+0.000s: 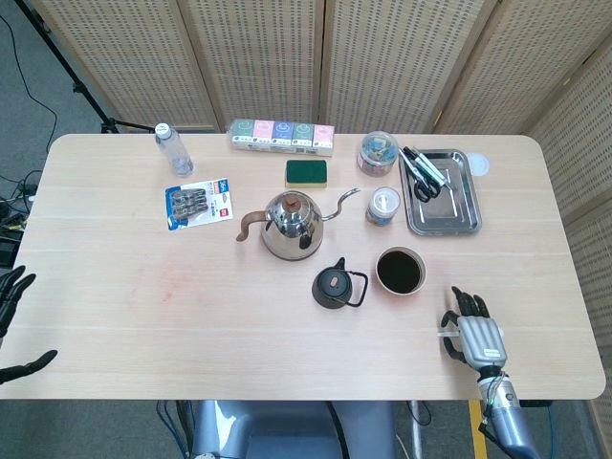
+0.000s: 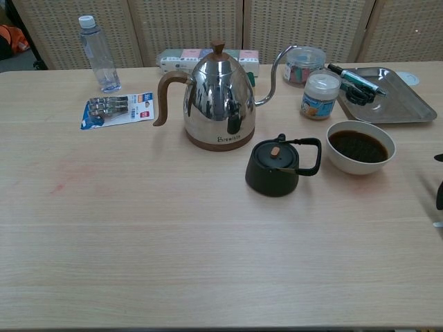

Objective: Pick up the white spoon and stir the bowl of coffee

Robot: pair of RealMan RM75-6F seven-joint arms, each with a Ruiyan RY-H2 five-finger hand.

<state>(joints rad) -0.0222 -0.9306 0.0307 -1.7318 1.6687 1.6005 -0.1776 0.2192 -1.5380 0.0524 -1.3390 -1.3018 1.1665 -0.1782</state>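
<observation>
The white bowl point(image 1: 377, 273) of dark coffee stands right of centre; the chest view shows the bowl point(image 2: 360, 167) at the right. My right hand point(image 1: 473, 333) lies palm down on the table just in front and to the right of it, fingers spread and pointing away from me. From under its left side only a short white end of the spoon point(image 1: 444, 335) sticks out; the rest is hidden. In the chest view, dark fingertips point(image 2: 440, 198) and a white bit of spoon point(image 2: 437, 224) show at the right edge. My left hand point(image 1: 13, 290) hovers off the table's left edge, fingers apart, holding nothing.
A small black teapot point(image 1: 335, 286) stands just left of the bowl, with a steel kettle point(image 1: 292, 225) behind it. A small jar point(image 1: 383, 205) and a metal tray point(image 1: 465, 206) with pens lie behind the bowl. A bottle point(image 1: 174, 149), a sponge point(image 1: 306, 172) and a clip pack point(image 1: 199, 204) sit farther back.
</observation>
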